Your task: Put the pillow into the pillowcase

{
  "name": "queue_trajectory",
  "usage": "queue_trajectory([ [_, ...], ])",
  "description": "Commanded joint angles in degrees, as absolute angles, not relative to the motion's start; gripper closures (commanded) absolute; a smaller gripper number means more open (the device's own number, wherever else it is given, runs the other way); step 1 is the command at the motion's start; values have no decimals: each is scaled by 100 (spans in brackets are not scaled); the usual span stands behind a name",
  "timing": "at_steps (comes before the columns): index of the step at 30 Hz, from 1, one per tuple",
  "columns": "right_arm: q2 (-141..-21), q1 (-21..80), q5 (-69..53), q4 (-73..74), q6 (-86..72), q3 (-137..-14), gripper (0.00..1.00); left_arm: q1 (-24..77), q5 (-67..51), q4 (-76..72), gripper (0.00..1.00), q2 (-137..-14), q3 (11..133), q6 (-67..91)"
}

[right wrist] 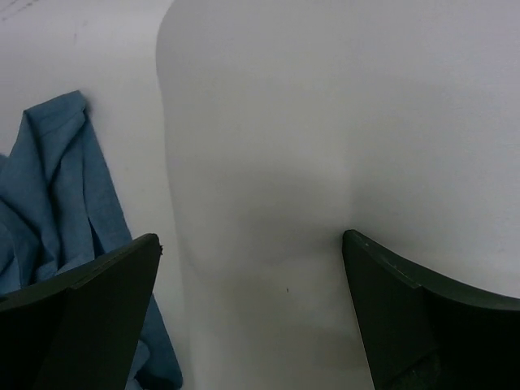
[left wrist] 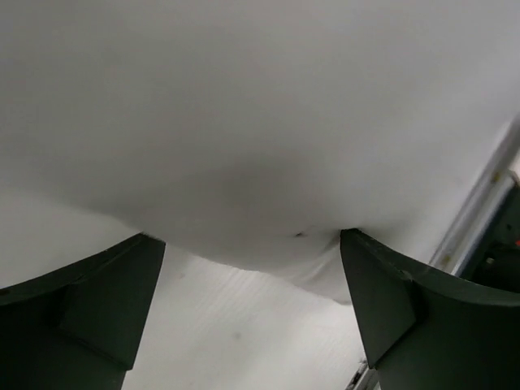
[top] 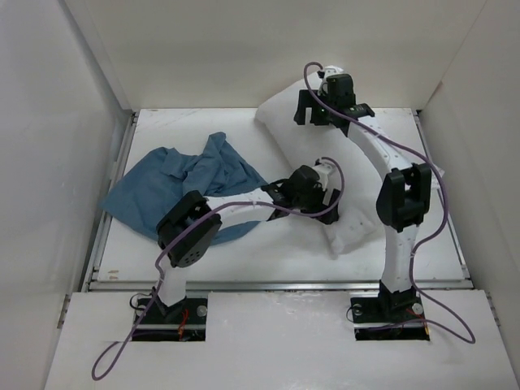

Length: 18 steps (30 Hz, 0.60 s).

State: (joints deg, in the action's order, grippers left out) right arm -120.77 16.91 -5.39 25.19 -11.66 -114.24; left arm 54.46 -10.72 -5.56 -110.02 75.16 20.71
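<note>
White table (top: 276, 260), white walls (top: 49, 122) all round. From above I see the pillow (top: 349, 231) lying diagonally on the right, the pillowcase (top: 179, 183) crumpled to the left, my left arm (top: 236, 213) stretched across its near corner. Left wrist: left gripper (left wrist: 250, 244) spread wide, pillow bulging just ahead of the tips. Right wrist: right gripper (right wrist: 252, 244) wide too, pillow straight ahead, pillowcase beside its left finger.

On my desk (top: 284, 262) the pillowcase (top: 175, 185) lies left, the pillow (top: 354, 230) right beside it, stretching from far centre to near right.
</note>
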Motion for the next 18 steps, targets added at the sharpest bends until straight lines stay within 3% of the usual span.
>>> queue_trajectory([
  [1, -11963, 1793, -1537, 2461, -959, -11444, 2, 5818, -2029, -1133, 12, -11021, 8033, 1662],
  [10, -10901, 1793, -1477, 2777, -387, -10890, 3, 6425, -1969, -1318, 5, -10618, 8402, 1028],
  [18, -9977, 1600, 288, 3190, -1070, -10487, 0, 6109, 197, -651, 0, -8739, 7097, 1396],
])
